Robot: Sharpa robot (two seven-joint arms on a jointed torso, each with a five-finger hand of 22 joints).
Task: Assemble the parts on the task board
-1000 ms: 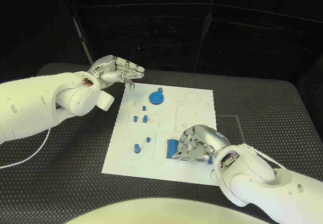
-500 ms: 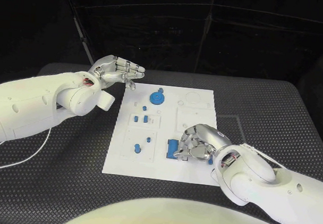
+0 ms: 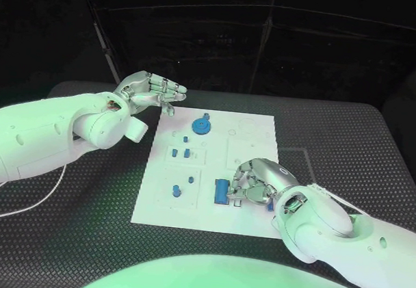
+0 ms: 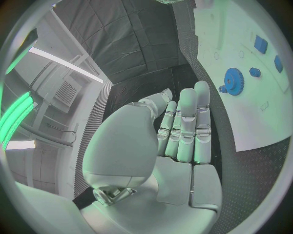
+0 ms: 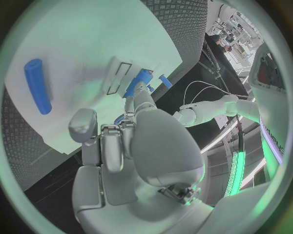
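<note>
Task board (image 3: 258, 132) flat in mid-table, with blue parts scattered across it. Under the right hand (image 3: 254, 183), at its fingertips: a blue block (image 3: 221, 191) on the board's near half; touching it or merely over it, cannot tell. Fingers curled, nothing plainly gripped. In the right wrist view, a blue cylinder (image 5: 38, 85) loose on the board off to one side of the palm, apart from the fingers. Beyond the right hand, toward the far edge: small blue pegs (image 3: 180, 152), a blue knob (image 3: 177, 190), a blue gear (image 3: 202, 125). Near the gear, just off the board's far left corner, the left hand (image 3: 154, 91) raised above the table, fingers loosely bent together, holding nothing. Judged early: several outlined slots bare, loose pieces yet to seat, most of the assembly left.
</note>
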